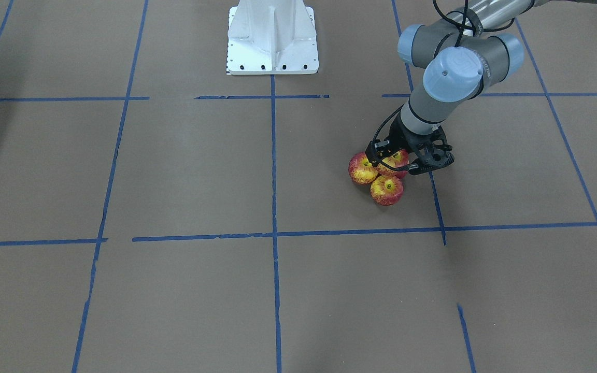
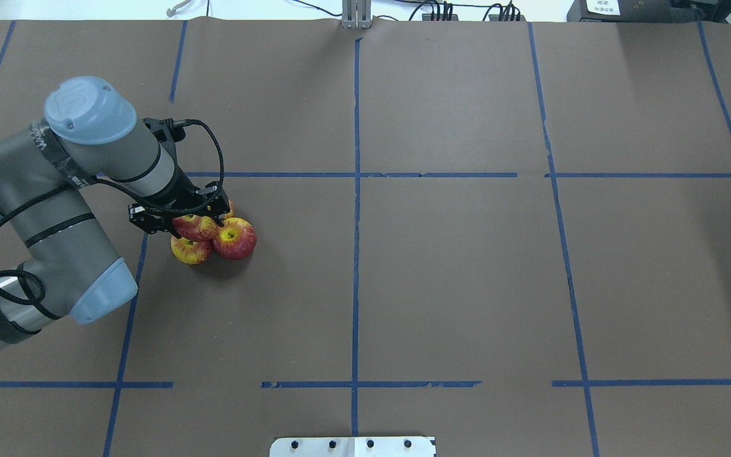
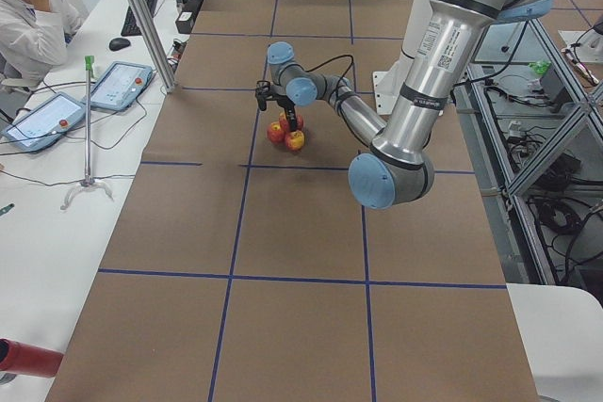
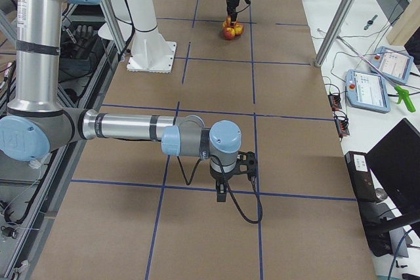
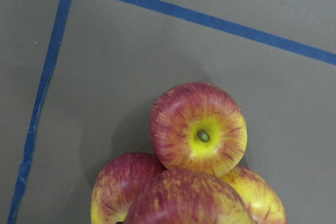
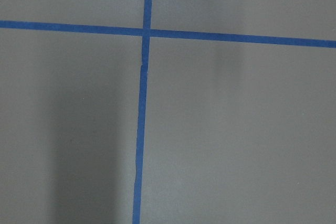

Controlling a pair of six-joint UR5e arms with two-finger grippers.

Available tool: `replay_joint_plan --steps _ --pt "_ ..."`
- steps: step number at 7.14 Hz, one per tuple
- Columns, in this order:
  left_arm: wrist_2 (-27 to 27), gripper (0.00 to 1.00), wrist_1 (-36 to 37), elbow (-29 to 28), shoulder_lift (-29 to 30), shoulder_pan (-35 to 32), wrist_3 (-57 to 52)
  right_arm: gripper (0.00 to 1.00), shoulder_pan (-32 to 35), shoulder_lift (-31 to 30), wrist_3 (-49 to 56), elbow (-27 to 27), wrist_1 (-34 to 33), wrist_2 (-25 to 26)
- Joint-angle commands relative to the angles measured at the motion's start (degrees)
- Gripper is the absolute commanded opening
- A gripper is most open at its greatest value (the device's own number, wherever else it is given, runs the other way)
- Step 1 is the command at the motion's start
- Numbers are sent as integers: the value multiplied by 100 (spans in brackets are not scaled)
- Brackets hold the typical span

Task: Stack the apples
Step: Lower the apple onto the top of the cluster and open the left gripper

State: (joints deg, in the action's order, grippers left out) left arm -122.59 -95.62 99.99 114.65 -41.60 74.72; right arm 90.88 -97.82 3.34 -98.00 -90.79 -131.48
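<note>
Four red-and-yellow apples sit in one cluster on the brown table. Three lie on the table, touching: one point(image 1: 363, 169), one point(image 1: 386, 190) and one mostly hidden behind the gripper point(image 2: 230, 209). The fourth apple point(image 2: 194, 226) rests on top of them, between the fingers of my left gripper point(image 2: 191, 222), which is shut on it. In the left wrist view this top apple point(image 5: 189, 200) fills the bottom edge, above the lower three point(image 5: 198, 128). My right gripper point(image 4: 224, 188) shows only in the exterior right view, low over bare table; it is open.
The white robot base point(image 1: 272, 36) stands at the table's robot-side edge. Blue tape lines point(image 2: 356, 190) grid the brown surface. A side table with tablets point(image 3: 113, 87) and a metal post point(image 3: 141, 16) lies beyond the table's far edge from the robot.
</note>
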Motion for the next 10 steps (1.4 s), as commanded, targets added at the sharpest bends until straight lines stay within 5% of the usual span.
replay_joint_plan --steps 1,8,9,10 --pt "16 0 0 -15 40 81 8 100 0 0 0 0 0 0" --pt "16 0 8 -59 31 73 -54 100 0 0 0 0 0 0" --pt "16 9 8 -59 40 81 -54 100 0 0 0 0 0 0" --pt "25 67 0 -68 49 99 -54 100 0 0 0 0 0 0"
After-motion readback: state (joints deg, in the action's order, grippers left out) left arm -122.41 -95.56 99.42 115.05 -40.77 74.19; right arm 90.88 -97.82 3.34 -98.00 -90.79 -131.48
